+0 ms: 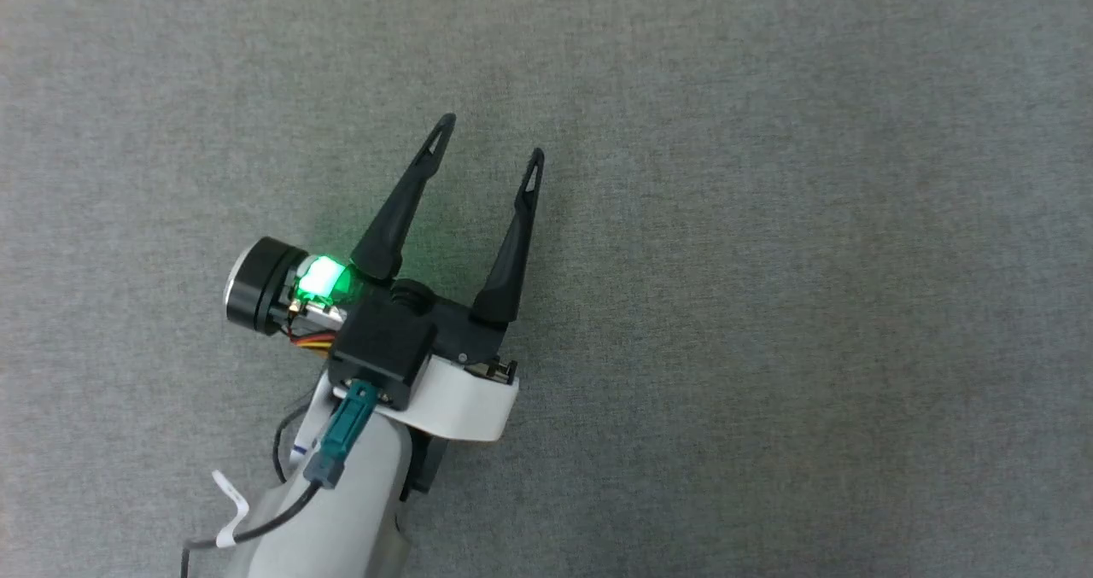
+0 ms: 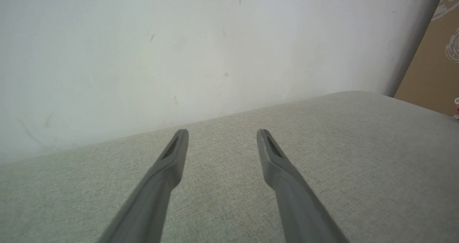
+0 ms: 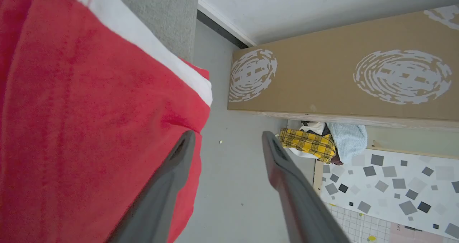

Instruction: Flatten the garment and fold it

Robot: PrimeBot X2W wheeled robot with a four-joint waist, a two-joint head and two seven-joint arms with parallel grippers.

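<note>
The left hand [image 2: 222,132] hangs spread wide above grey fabric [image 2: 358,153].

Left gripper [image 1: 491,138] above fabric surface [image 1: 768,219]; garment [image 3: 71,128] just beside right gripper [image 3: 228,134].

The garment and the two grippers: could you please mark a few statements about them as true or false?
1. The left gripper is open above a grey surface. True.
2. The left gripper holds the garment. False: nothing is between its fingers.
3. In the right wrist view the garment is red with a white stripe. True.
4. The right gripper is shut. False: its fingers stand apart, with floor seen between them.
5. A yellow checked cloth lies beside a cardboard box. True.
</note>
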